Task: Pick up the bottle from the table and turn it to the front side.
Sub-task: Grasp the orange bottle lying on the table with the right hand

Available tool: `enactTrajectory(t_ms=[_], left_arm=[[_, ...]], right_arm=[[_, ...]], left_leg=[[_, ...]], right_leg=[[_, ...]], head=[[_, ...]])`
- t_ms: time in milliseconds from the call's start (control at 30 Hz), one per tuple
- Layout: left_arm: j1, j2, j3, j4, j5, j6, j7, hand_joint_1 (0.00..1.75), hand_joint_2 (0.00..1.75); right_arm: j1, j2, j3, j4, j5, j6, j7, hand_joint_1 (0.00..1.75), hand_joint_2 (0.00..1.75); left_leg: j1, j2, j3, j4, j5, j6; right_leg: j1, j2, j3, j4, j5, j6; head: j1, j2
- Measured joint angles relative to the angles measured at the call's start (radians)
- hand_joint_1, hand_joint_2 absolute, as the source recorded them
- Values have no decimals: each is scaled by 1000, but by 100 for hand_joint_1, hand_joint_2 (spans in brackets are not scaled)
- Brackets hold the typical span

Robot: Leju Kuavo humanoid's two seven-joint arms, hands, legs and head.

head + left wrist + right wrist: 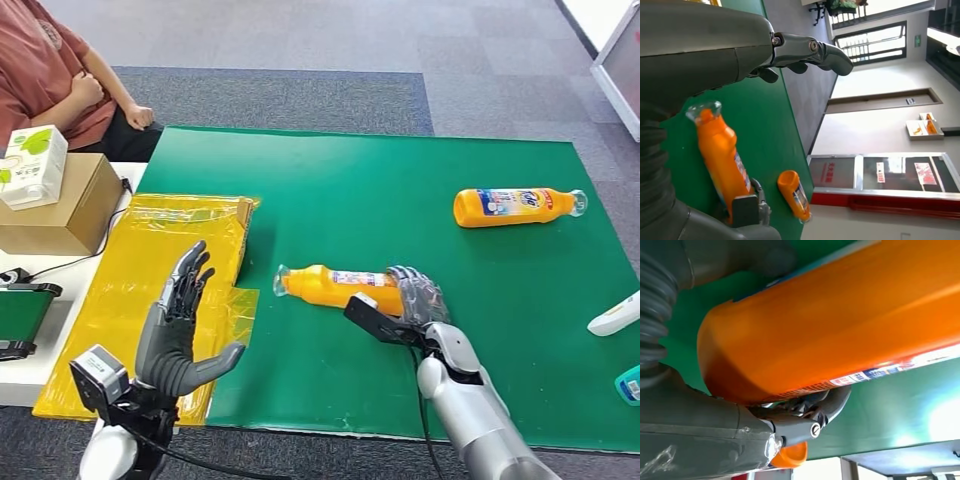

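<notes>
An orange bottle [332, 287] with a clear cap and a printed label lies on the green mat [340, 190], its cap end pointing left. My right hand [416, 300] grips its base end. In the right wrist view the bottle [836, 325] fills the palm and dark fingers [821, 410] curl around its far side. My left hand [177, 325] is open, fingers spread, raised over the yellow sheet [143, 260] left of the bottle. The left wrist view shows the same bottle [721, 160] beyond my left fingers [810, 50]. Whether the bottle is off the mat I cannot tell.
A second orange bottle [513, 206] lies at the mat's far right. A cardboard box [68, 205] with a white carton [32, 165] stands at the left, with a seated person [45, 70] behind it. A white object [615, 315] and a teal one [629, 385] lie at the right edge.
</notes>
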Motion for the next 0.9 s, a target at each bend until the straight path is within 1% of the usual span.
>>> enactTrajectory(t_ms=[200, 333, 433, 533, 667, 700, 800, 900], left_arm=[[8, 4, 1, -6, 0, -2, -5, 0, 175], [12, 5, 3, -12, 0, -1, -8, 0, 175], [16, 6, 5, -17, 0, 4, -15, 0, 175], [21, 9, 8, -20, 6, 11, -23, 0, 175], [23, 12, 21, -20, 39, 40, -31, 0, 175], [22, 13, 27, -18, 49, 50, -31, 0, 175], [21, 14, 48, -11, 78, 69, -30, 0, 175], [22, 15, 63, -3, 107, 70, -28, 0, 175]], right_arm=[[18, 0, -4, -33, -100, 2, -51, 175, 175], [35, 0, -8, -66, -135, 5, -68, 175, 175], [47, 0, -18, -100, -208, 15, -95, 175, 175], [63, 1, -38, -146, -353, 55, -145, 175, 175], [97, 13, -94, -236, -663, 154, -240, 175, 175], [108, 17, -106, -263, -723, 170, -261, 175, 175], [141, 25, -119, -339, -831, 195, -301, 175, 175], [180, 31, -114, -411, -873, 203, -322, 175, 175]], left_leg=[[0, 0, 0, 0, 0, 0], [0, 0, -1, 0, 0, 0], [0, 0, -1, 0, 0, 0], [0, 0, -1, 0, 0, 0], [0, 0, -1, 0, 0, 0], [0, 0, -1, 0, 0, 0], [0, 0, -1, 0, 0, 0], [0, 0, -1, 0, 0, 0]], right_leg=[[0, 0, 0, 0, 0, 0], [0, 0, -1, 0, 0, 0], [0, 0, -1, 0, 0, 0], [0, 0, -1, 0, 0, 0], [0, 0, -1, 0, 0, 0], [0, 0, -1, 0, 0, 0], [0, 0, -1, 0, -1, 0], [0, 0, -1, 0, -1, 0]], head=[[0, 0], [0, 0], [0, 0], [0, 0], [0, 0], [0, 0], [0, 0], [0, 0]])
